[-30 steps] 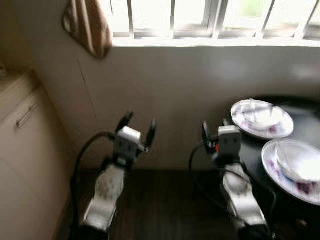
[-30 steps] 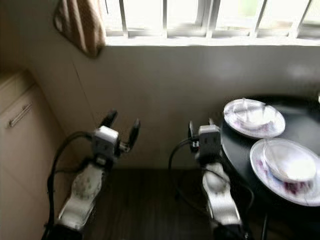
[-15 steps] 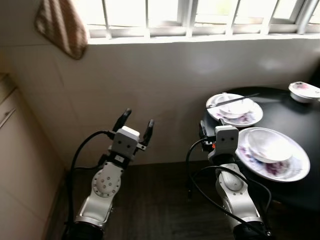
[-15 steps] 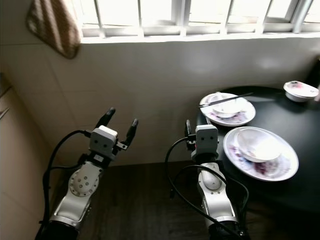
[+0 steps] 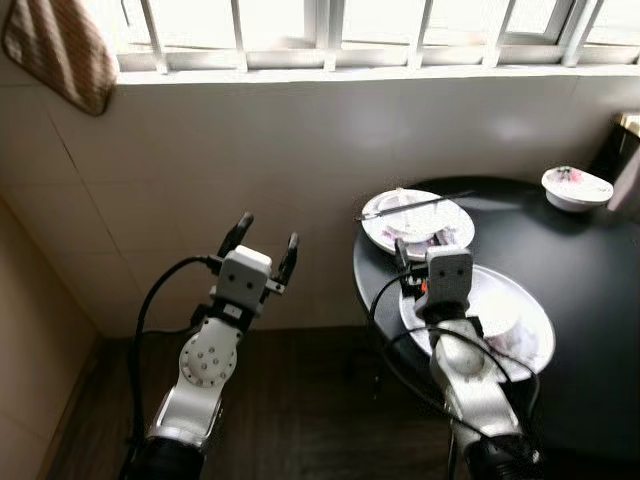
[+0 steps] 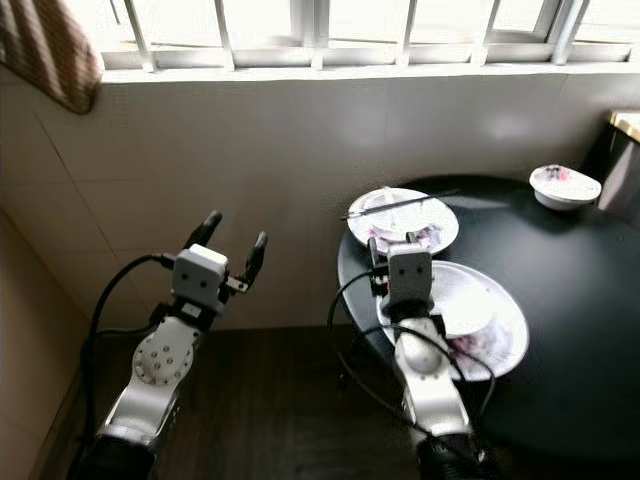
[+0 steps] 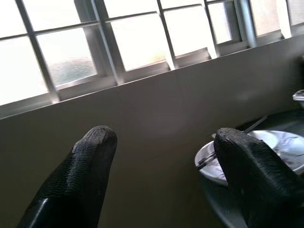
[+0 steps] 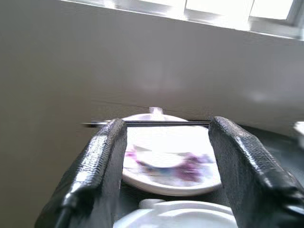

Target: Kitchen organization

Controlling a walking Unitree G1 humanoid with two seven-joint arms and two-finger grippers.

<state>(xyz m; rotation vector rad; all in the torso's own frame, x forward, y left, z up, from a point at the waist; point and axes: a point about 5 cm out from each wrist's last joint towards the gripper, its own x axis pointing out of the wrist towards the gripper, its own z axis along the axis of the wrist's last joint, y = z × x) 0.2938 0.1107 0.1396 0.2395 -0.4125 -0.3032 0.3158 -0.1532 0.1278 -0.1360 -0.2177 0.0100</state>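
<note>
1. Under the window, the round black counter holds two plates, the near plate close to the far plate.
2. Right end effector hovers above the near plate, open, empty; left end effector likewise, beside the counter.
3. Chopsticks lie across the far plate; a careless nudge would probably roll them off.

ahead: tiled wall, blocks left gripper | right gripper: near plate underneath, far plate with chopsticks ahead | open tabletop farther right

— What's unclear here?
— The right arm hides part of the near plate. The striped cloth is cut off at the frame's corner.
— And the far bowl?
— Contents too small to tell.
</note>
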